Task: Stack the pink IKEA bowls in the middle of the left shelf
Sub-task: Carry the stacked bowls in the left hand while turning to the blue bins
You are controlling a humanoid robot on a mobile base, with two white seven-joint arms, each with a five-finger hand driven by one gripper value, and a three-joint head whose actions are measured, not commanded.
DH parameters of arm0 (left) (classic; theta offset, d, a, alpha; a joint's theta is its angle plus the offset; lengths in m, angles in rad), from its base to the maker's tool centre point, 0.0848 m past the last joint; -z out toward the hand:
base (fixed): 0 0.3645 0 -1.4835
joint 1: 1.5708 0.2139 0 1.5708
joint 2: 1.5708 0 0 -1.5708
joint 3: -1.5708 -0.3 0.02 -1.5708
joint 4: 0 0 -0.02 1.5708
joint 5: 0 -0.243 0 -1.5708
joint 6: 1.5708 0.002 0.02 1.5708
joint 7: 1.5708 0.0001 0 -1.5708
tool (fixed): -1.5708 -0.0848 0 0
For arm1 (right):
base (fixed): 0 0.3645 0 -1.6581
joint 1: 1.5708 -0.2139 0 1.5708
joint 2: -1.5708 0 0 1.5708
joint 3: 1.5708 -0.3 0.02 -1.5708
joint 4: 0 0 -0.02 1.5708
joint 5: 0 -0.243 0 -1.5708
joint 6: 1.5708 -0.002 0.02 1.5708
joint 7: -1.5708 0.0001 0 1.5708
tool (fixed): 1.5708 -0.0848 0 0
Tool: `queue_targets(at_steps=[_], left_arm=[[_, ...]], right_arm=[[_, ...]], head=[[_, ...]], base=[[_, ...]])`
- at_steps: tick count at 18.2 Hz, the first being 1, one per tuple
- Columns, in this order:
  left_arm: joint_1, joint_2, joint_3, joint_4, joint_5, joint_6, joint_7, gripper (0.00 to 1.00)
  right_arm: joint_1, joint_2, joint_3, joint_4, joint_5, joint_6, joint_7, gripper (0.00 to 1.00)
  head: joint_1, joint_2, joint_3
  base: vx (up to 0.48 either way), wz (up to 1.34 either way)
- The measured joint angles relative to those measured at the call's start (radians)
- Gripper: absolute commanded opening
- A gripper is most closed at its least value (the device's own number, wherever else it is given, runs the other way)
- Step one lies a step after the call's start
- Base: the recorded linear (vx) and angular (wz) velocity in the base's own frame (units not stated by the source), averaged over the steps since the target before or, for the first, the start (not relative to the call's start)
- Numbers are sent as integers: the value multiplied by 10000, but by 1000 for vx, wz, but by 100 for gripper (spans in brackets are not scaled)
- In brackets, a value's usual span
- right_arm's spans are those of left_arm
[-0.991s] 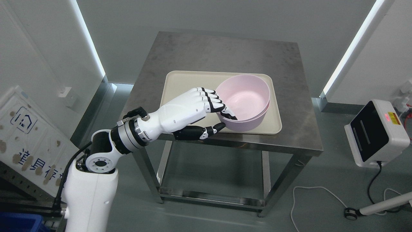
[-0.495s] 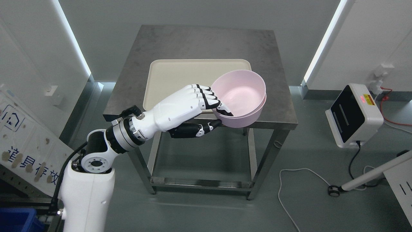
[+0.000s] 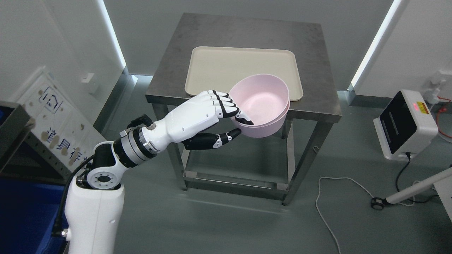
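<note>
Pink bowls (image 3: pixel 262 104) now lifted clear of tray (image 3: pixel 226 67), left hand (image 3: pixel 208 116) outstretched, fingers (image 3: pixel 243 118) hooked over rim, thumb beneath.

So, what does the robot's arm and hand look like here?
The left arm has a smooth white shell, with a round grey joint disc ringed by small holes and a black-and-silver ringed wrist. A black cable runs down beside it. The left hand has a white back, white fingers with black joints and a mostly black thumb.

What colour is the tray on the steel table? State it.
Cream, plain and unpatterned: the tray shows best in the head view, the only view given.
</note>
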Motion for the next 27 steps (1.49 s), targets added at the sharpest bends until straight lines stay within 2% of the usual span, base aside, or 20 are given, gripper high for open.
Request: queue_targets(at_steps=[7,19,27], left_arm=[[-7,0,296,-14,12,0,40,0],[-270,0,384,-25,-38,28,74,0],[-1171,0,491,-28,-122,896,49,1]], right_arm=[[0,0,0,0,0,0,0,100],[1,0,0,0,0,0,0,100],[0,0,0,0,0,0,0,100]], head=[[0,0,0],[0,-2,0],[0,-3,0]], base=[[-237,651],[-191,1105],[-74,1165]])
